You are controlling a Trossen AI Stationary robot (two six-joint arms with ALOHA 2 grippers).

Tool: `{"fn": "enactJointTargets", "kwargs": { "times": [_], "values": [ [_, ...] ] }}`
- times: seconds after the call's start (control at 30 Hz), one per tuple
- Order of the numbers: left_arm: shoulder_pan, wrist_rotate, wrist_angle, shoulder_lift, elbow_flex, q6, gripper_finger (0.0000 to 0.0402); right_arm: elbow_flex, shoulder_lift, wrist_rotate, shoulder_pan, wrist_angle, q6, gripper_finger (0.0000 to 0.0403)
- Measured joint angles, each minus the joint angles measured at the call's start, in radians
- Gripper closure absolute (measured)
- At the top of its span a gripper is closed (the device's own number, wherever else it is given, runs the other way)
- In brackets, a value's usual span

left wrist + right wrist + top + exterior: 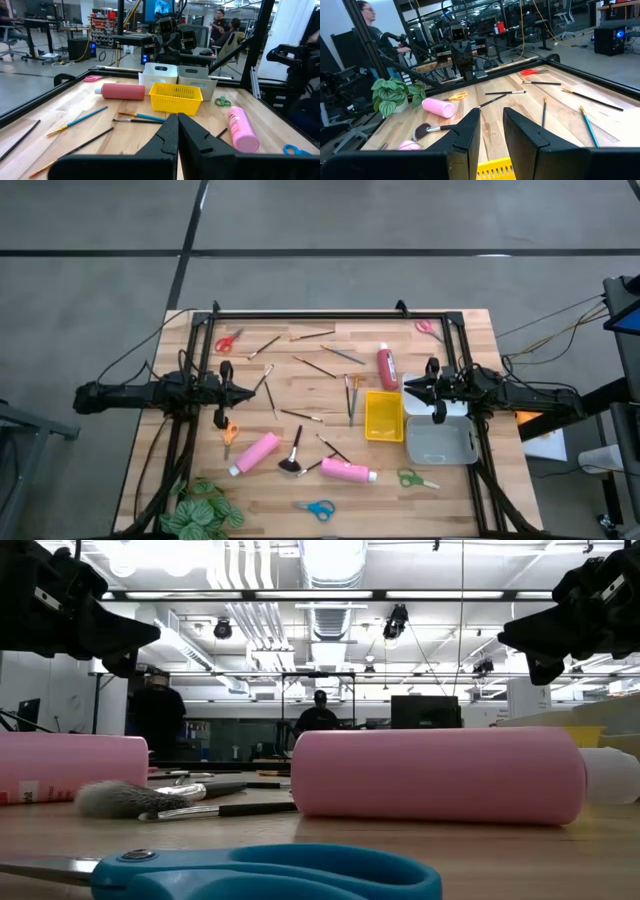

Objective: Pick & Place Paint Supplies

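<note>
Thin brushes lie scattered on the wooden table's middle. A red bottle lies at the far right of them, and two pink bottles lie near the front with a fluffy black brush between them. Several small scissors lie around: red, pink, orange, green, blue. My left gripper hovers level at the table's left, shut and empty. My right gripper hovers level at the right, over the trays, open with nothing between its fingers.
A yellow tray and a white tray stand at the right, below my right gripper. A leafy plant sits at the near left corner. A black frame borders the table. People stand in the room beyond.
</note>
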Motion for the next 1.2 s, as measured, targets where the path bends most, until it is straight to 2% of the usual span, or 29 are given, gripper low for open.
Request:
{"fn": "enactJointTargets", "kwargs": {
  "times": [0.37, 0.7, 0.83, 0.97, 1.07, 1.2],
  "values": [
    [0.000, 0.000, 0.000, 0.000, 0.000, 0.000, 0.0399, 0.000, 0.000, 0.000, 0.000, 0.000, -0.005, 0.0319],
    [0.000, 0.000, 0.000, 0.000, 0.000, 0.000, 0.0399, 0.000, 0.000, 0.000, 0.000, 0.001, -0.316, 0.0319],
    [0.000, 0.000, 0.000, 0.000, 0.000, 0.000, 0.0399, 0.000, 0.000, 0.000, 0.000, 0.001, -0.228, 0.0319],
    [0.000, 0.000, 0.000, 0.000, 0.000, 0.000, 0.0399, 0.000, 0.000, 0.004, 0.000, 0.016, 0.028, 0.0319],
    [0.000, 0.000, 0.000, 0.000, 0.000, 0.000, 0.0399, 0.000, 0.000, 0.031, -0.003, 0.076, 0.013, 0.0319],
    [0.000, 0.000, 0.000, 0.000, 0.000, 0.000, 0.0399, 0.000, 0.001, 0.030, -0.003, 0.123, -0.088, 0.0319]
  ]
}}
